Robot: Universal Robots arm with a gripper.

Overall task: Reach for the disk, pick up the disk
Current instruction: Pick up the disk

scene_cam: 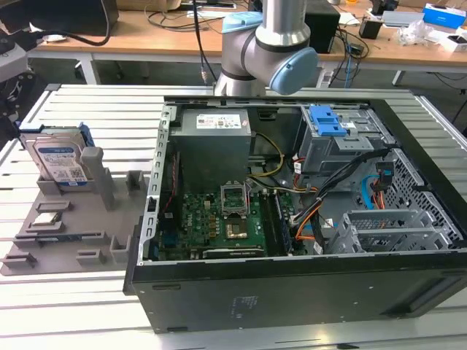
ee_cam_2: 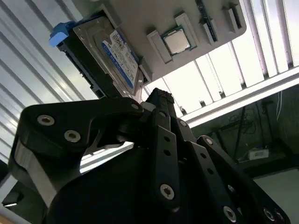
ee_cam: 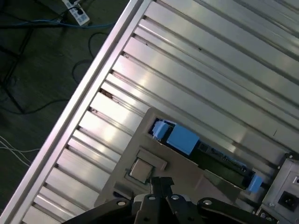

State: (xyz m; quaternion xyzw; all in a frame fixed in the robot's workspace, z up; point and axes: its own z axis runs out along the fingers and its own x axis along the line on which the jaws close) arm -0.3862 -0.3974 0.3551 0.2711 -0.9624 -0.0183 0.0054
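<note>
While the disk [scene_cam: 58, 157] stands on edge in a grey holder [scene_cam: 73, 235] on the surface [scene_cam: 66, 321], the gripper [ee_cam: 161, 184] hangs above, seemingly closed, empty; mid-reach, it needs opening across the disk's thin edge.

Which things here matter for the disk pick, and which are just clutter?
Job: disk, upright in the grey tray; claw.
Lying about: processor chip; open computer case; power supply; motherboard.
</note>
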